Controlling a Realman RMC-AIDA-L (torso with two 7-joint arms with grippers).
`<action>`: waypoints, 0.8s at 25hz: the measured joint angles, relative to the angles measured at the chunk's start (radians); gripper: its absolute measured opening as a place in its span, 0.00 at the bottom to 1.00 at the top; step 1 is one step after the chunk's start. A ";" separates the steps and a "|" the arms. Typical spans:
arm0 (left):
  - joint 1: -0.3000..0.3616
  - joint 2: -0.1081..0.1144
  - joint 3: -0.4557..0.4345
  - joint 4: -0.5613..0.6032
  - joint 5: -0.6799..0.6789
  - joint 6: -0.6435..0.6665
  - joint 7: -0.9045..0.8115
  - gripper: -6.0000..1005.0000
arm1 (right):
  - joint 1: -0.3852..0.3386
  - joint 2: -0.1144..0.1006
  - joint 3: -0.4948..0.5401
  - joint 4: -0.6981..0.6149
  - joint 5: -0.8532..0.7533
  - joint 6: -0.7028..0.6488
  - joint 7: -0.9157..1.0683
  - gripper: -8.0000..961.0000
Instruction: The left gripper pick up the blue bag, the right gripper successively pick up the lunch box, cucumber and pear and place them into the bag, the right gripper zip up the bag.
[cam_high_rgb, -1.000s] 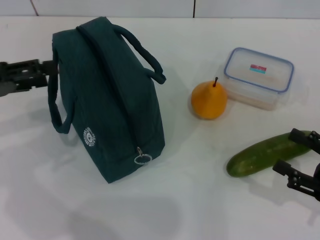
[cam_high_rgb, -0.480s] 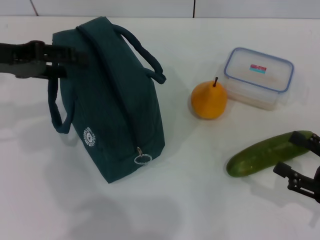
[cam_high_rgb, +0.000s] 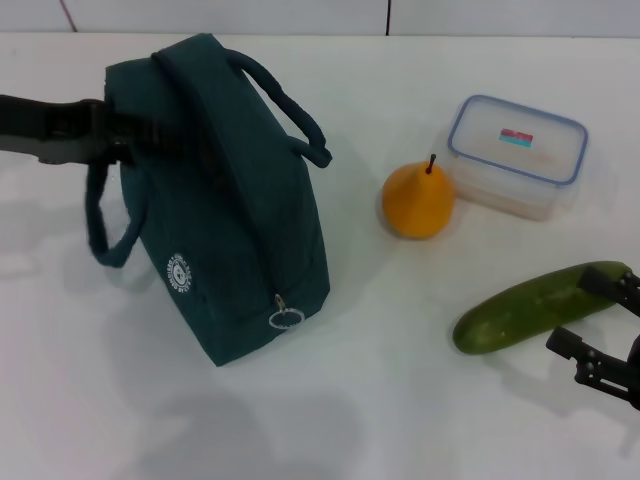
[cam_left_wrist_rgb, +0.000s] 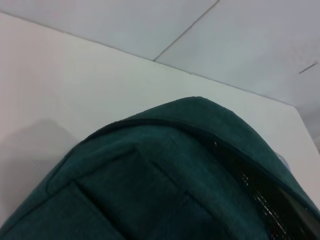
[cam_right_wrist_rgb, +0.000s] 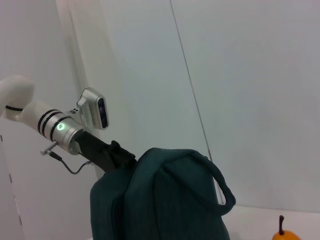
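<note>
Counting, we see 1 bag, 1 pear, 1 cucumber, 1 lunch box; left gripper against the bag, fingers unclear; right gripper spread wide.

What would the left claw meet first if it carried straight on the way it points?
The left claw points across at the blue bag, so it would meet the bag's upper side, probably near the top seam; contact is unclear.

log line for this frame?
left tool: at blue bag top | right tool: open by cucumber | pear, lunch box: on table

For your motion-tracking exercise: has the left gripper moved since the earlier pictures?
Yes. The left gripper has travelled rightward from beside the blue bag onto its top edge.
</note>
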 joint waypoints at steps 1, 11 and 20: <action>0.001 0.000 0.001 -0.001 -0.002 -0.001 0.002 0.73 | 0.000 0.000 0.000 0.000 0.000 0.000 0.000 0.83; 0.002 0.006 0.000 -0.021 -0.007 -0.002 0.043 0.51 | 0.000 0.000 -0.001 0.002 0.000 -0.002 0.000 0.83; -0.001 0.022 -0.002 -0.067 -0.056 0.008 0.105 0.18 | 0.000 0.000 0.000 0.010 0.006 -0.003 0.000 0.82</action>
